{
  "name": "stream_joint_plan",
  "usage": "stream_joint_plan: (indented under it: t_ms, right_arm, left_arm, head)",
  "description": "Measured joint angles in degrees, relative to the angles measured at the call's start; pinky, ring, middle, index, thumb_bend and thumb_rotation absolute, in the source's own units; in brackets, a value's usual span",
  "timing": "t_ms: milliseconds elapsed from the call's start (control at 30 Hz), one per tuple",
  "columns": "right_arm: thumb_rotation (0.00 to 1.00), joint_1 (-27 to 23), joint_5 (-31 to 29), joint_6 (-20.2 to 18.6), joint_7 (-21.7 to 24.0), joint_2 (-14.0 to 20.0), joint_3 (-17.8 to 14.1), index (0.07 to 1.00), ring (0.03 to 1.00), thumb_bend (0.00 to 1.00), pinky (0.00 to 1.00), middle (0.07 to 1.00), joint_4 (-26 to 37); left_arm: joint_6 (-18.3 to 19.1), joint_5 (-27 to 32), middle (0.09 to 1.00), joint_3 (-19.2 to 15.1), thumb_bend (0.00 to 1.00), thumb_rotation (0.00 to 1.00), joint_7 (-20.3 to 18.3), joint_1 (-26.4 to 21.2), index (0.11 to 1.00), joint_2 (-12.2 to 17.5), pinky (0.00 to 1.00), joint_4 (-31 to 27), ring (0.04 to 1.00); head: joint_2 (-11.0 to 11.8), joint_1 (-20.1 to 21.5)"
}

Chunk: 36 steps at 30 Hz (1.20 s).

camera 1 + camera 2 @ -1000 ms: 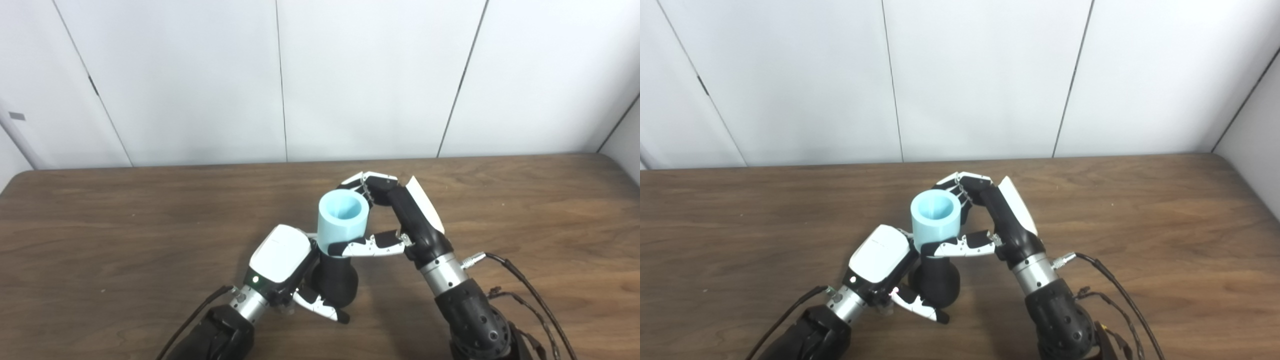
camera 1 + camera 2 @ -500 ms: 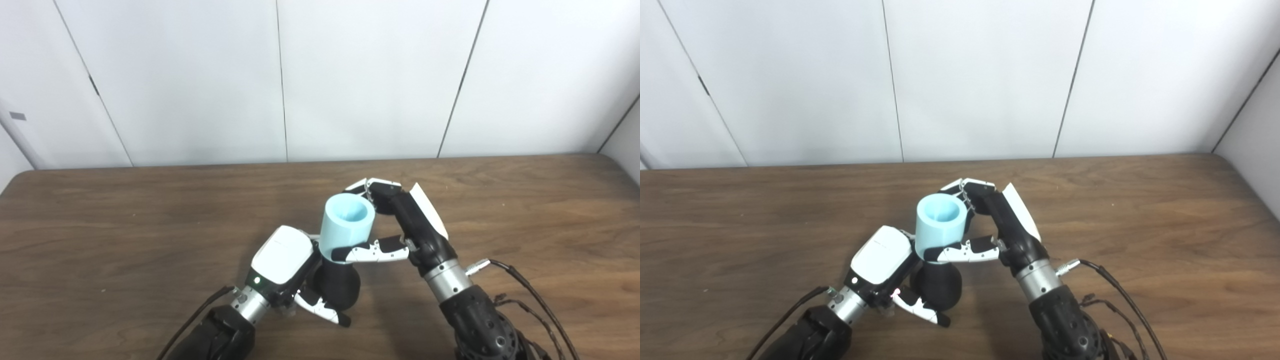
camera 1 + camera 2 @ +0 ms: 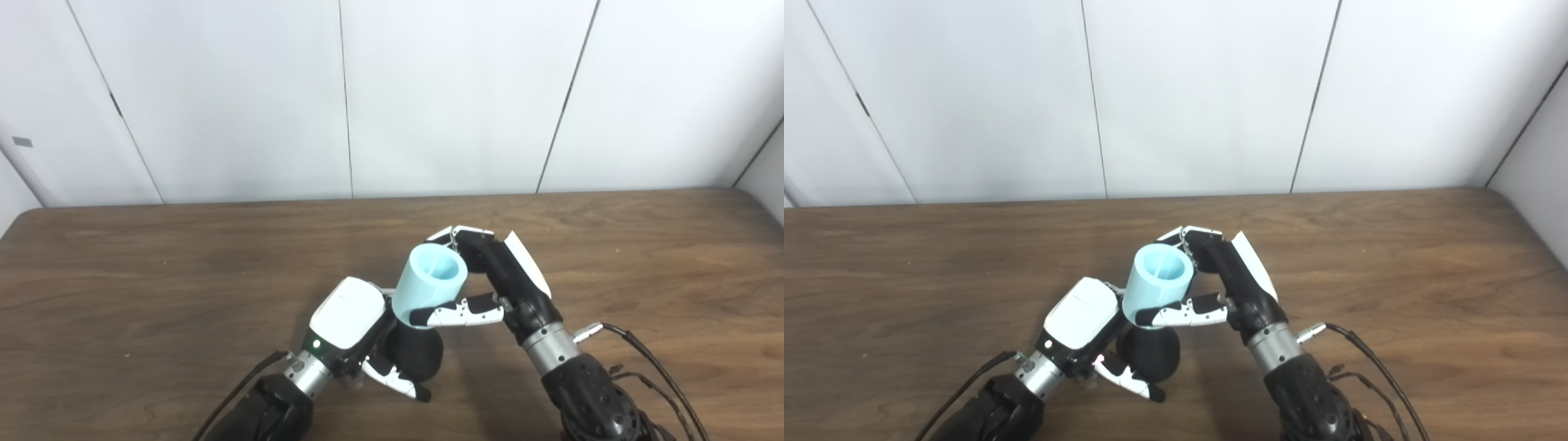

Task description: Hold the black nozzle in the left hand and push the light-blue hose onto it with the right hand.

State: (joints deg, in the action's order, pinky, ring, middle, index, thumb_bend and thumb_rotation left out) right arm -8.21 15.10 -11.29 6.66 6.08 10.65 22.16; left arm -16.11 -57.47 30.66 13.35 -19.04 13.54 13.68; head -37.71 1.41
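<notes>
The black nozzle (image 3: pixel 418 353) stands near the table's front edge, gripped by my left hand (image 3: pixel 346 324), whose thumb wraps around its lower front. The light-blue hose (image 3: pixel 431 283) is a short thick tube sitting over the nozzle's top, tilted with its open mouth leaning up and to the right. My right hand (image 3: pixel 499 282) is shut on the hose, its thumb across the hose's lower front and its fingers curled behind the hose. The nozzle's top is hidden inside the hose.
A brown wooden table (image 3: pixel 153 269) spreads to both sides, with white wall panels behind its far edge. Black cables (image 3: pixel 649 367) trail from my right wrist toward the lower right corner.
My right hand has shifted right and down with the hose, which now leans further to the right and sits lower over the nozzle. The left hand and nozzle have barely moved.
</notes>
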Motion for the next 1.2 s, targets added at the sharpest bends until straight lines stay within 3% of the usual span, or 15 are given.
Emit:
stream_joint_plan:
  t_ms: [500, 800, 1000, 1200]
  right_arm:
    - [0.0, -0.11, 9.56, 8.88, -0.37, 3.71, 2.72, 0.543, 0.375, 0.51, 0.26, 0.47, -0.06]
    - [0.0, -0.04, 11.7, 9.95, -0.35, 3.94, 3.01, 0.543, 0.376, 0.51, 0.27, 0.47, 0.02]
    - [0.0, -0.87, 13.57, 5.53, 2.26, 4.06, 3.54, 0.546, 0.372, 0.51, 0.25, 0.46, 2.15]
    - [0.0, -3.63, 14.48, -4.3, 7.86, 4.23, 3.94, 0.544, 0.376, 0.51, 0.26, 0.46, 4.9]
  left_arm:
    - [-0.05, 0.3, 0.471, -0.03, 0.53, 0.0, -0.58, 0.04, 0.481, 0.03, 0.13, -0.09, 0.181]
    - [-0.06, 0.23, 0.471, -0.02, 0.53, 0.0, -0.39, 0.08, 0.481, 0.07, 0.13, -0.13, 0.183]
    - [-0.06, 0.3, 0.471, -0.01, 0.52, 0.0, -0.58, 0.12, 0.481, 0.16, 0.14, -0.18, 0.194]
    - [0.14, 0.21, 0.471, 0.01, 0.53, 0.0, -0.57, 0.14, 0.48, 0.15, 0.13, -0.21, 0.19]
  head:
    - [0.0, 0.0]
    - [-0.09, 0.09]
    - [0.0, 0.09]
    - [-0.09, 0.0]
